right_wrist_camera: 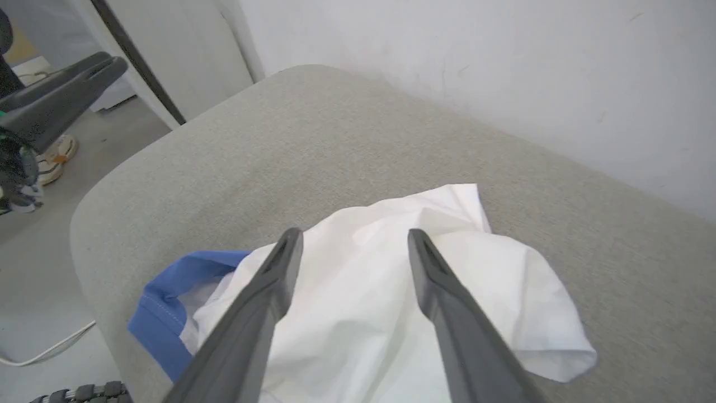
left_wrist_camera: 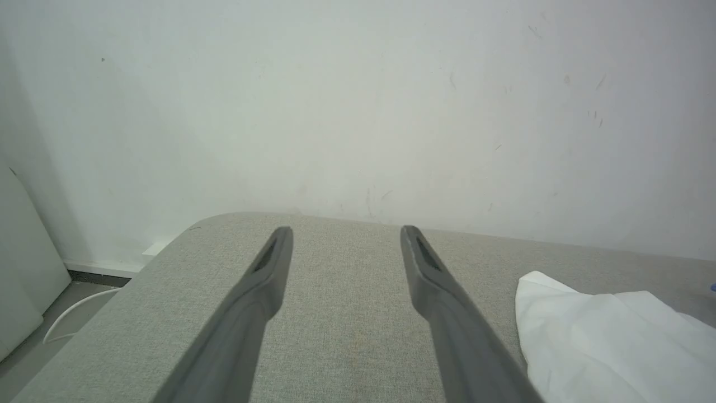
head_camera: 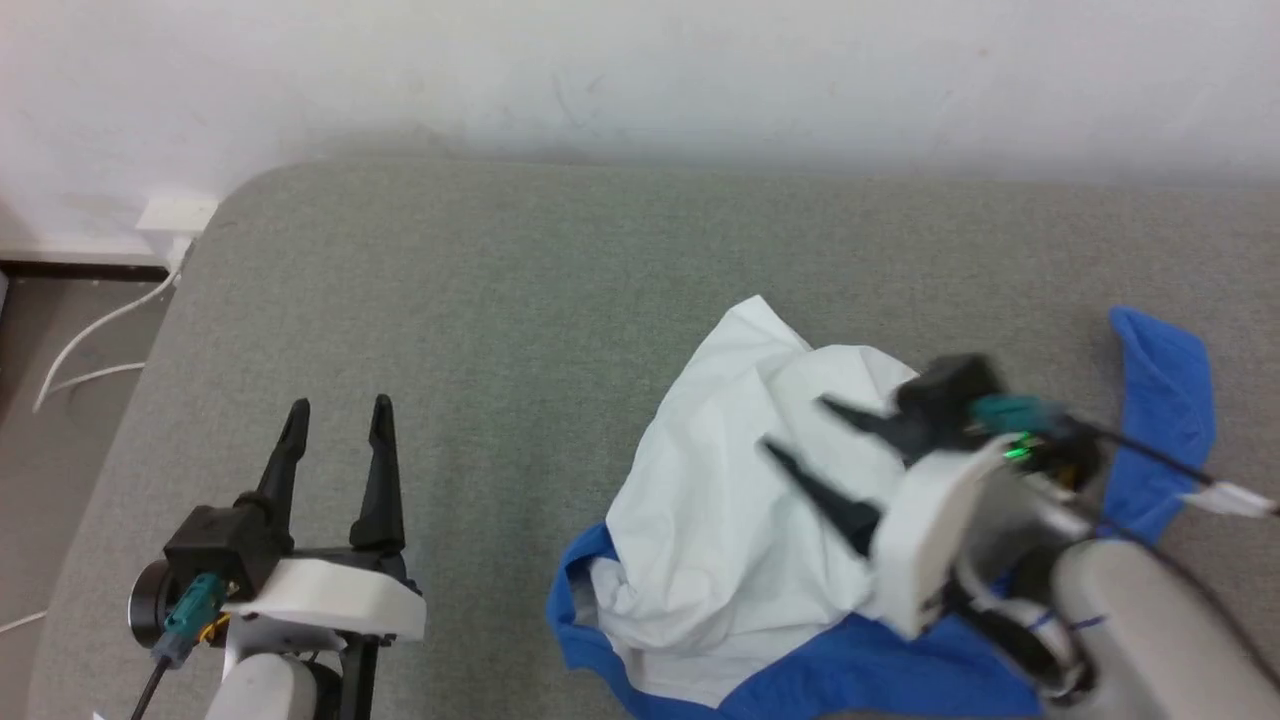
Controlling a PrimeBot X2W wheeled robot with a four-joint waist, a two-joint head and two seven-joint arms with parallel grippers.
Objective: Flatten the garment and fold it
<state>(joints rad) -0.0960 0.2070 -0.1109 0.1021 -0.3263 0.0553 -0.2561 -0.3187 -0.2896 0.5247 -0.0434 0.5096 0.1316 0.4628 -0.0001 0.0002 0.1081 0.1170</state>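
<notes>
Under the spread, empty fingers of the right gripper (head_camera: 793, 423) lies the crumpled garment (head_camera: 720, 520); the left gripper (head_camera: 340, 403), fingers likewise apart and empty, stands well to its left.

The garment (head_camera: 720, 520) lies bunched on the padded surface (head_camera: 500, 300), lower right of the head view, with a sleeve (head_camera: 1165, 400) reaching toward the right edge. The right gripper (head_camera: 795, 424) hangs over it. The left gripper (head_camera: 340, 410) sits lower left, well apart. The wall (head_camera: 640, 70) runs behind, along the top.
</notes>
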